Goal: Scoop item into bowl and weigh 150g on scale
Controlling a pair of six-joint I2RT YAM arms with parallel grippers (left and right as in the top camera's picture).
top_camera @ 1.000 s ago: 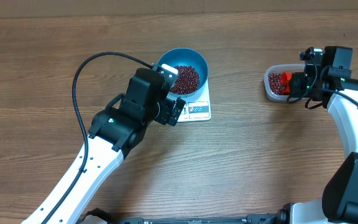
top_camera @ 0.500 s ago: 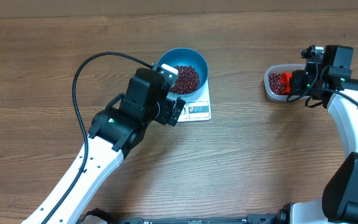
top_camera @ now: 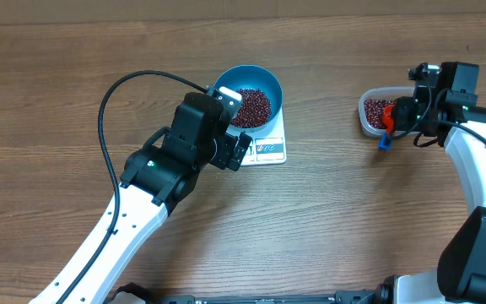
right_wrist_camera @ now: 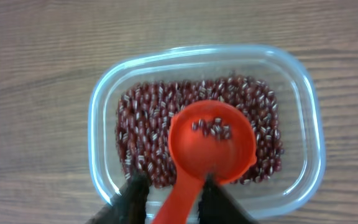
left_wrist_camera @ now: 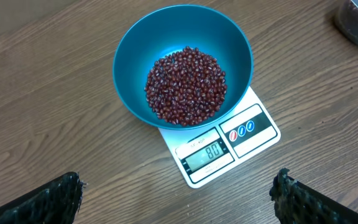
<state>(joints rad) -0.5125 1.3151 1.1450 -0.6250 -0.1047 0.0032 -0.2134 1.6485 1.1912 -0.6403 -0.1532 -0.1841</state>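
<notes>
The blue bowl (left_wrist_camera: 129,68) stands on the white scale (left_wrist_camera: 253,134) and holds a heap of red-brown beans (left_wrist_camera: 185,84); the display shows 80. My left gripper (left_wrist_camera: 179,202) hovers open and empty just in front of the scale (top_camera: 268,149). More beans (right_wrist_camera: 145,143) fill a clear plastic tub (right_wrist_camera: 101,106) at the right. A red scoop (right_wrist_camera: 213,146) rests in them with a few beans in its cup. Its handle runs back between the fingers of my right gripper (right_wrist_camera: 176,196), which stand open with a gap on the left side.
In the overhead view the tub (top_camera: 366,116) sits far right of the bowl (top_camera: 249,95), with bare wooden tabletop between. The scoop's blue handle end (top_camera: 384,142) sticks out over the tub's near rim. My left arm's black cable (top_camera: 112,93) arcs left of the bowl.
My right gripper's fingers have parted from the scoop handle. The scoop has tipped, its blue handle end now showing over the tub's near rim. The left arm has not moved.
</notes>
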